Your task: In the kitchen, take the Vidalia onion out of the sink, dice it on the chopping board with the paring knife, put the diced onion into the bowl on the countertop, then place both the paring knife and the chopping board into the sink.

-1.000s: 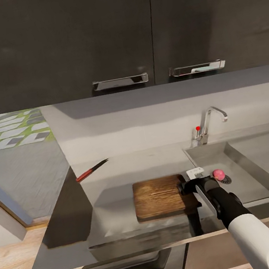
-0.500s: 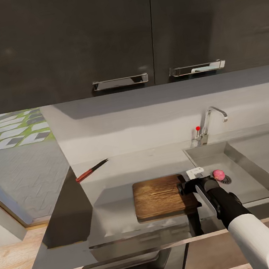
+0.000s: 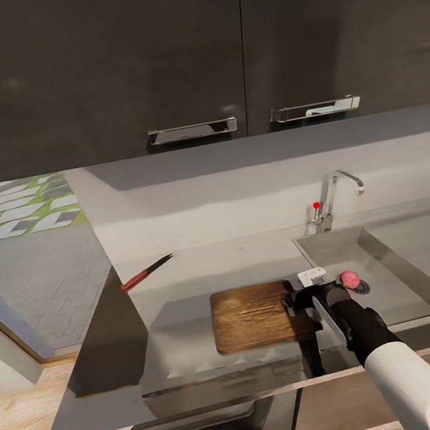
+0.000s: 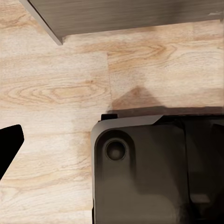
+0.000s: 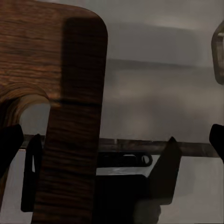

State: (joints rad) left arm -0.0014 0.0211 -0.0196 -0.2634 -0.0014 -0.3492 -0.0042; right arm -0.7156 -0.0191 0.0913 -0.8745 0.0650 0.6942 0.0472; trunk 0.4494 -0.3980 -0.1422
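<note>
Right arm (image 3: 401, 366), white forearm and black wrist, reaches in from the near right over the countertop's (image 3: 184, 283) front edge. Right gripper (image 3: 292, 302) sits at the right edge of the chopping board (image 3: 253, 317); in the right wrist view its dark fingers (image 5: 165, 172) stand apart with the board's edge (image 5: 70, 116) running between them. Whether they are clamped on the board I cannot tell.

Chopping board: dark brown wood, streaked grain, rounded corners, lying flat near the countertop's front edge, just left of the sink (image 3: 392, 269). The wrist view shows a curved cut-out at one end of it.

Vidalia onion (image 3: 350, 279): small, round, pinkish-red, resting in the sink basin at its near left part, touching or just beside the round drain (image 3: 360, 286). A small white tag-like piece (image 3: 312, 274) lies on the sink's left rim, between board and onion.

Paring knife (image 3: 146, 272): red handle, dark pointed blade, at the countertop's far left corner, handle just inside the left edge, well apart from the board.

Chrome tap (image 3: 335, 198) with red knob at the sink's back left corner. Dark wall cabinets (image 3: 181, 53) with chrome handles above.

Left wrist view: light wood floor (image 4: 60, 84), a dark part of the robot's base (image 4: 149, 172), one black fingertip (image 4: 9, 144) at the picture's edge; left gripper's state cannot be told.
</note>
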